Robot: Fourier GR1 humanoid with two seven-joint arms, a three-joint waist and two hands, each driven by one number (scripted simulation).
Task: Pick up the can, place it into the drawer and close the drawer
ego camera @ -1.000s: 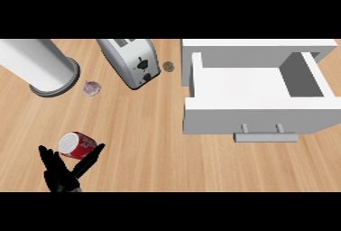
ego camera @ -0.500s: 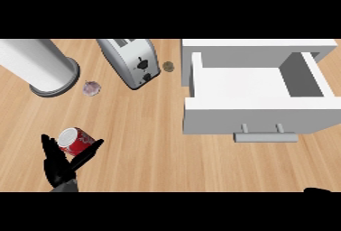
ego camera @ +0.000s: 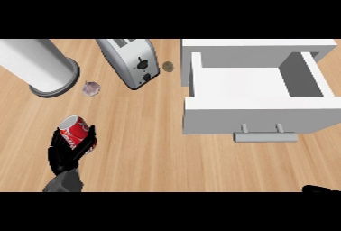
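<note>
The grey left forearm (ego camera: 63, 182) comes in at the lower edge, well left of the drawer (ego camera: 256, 116), and rises nearly straight up the view. The left robot hand (ego camera: 64, 155) sits atop it w/ the palm turned toward the drawer side.

Its black fingers (ego camera: 90, 135) are curled round the can (ego camera: 75, 130), so this robot hand is gripping the can, w/ black showing on both sides of it. The can is red and tilted, its silver top facing up and away from the drawer. It's well left of the drawer's front and a bit lower in the view. Can't tell whether its base touches the tabletop (ego camera: 146, 153).

The right robot hand (ego camera: 321, 189) is only a dark sliver at the lower edge, below the drawer's right front corner. Whether it's open or closed can't be told.

The drawer is white and pulled out toward the lower edge, w/ its handle (ego camera: 265, 135) on the front face. A stretch of wood tabletop separates it from the can.

- Silver toaster (ego camera: 130, 61): left of the drawer's back-left corner.
- Small brown round item (ego camera: 168, 66): between the toaster and the drawer.
- Small pale lump (ego camera: 91, 88): left of the toaster.
- White cylinder (ego camera: 36, 63) w/ a grey base: farthest left of the drawer.
</note>
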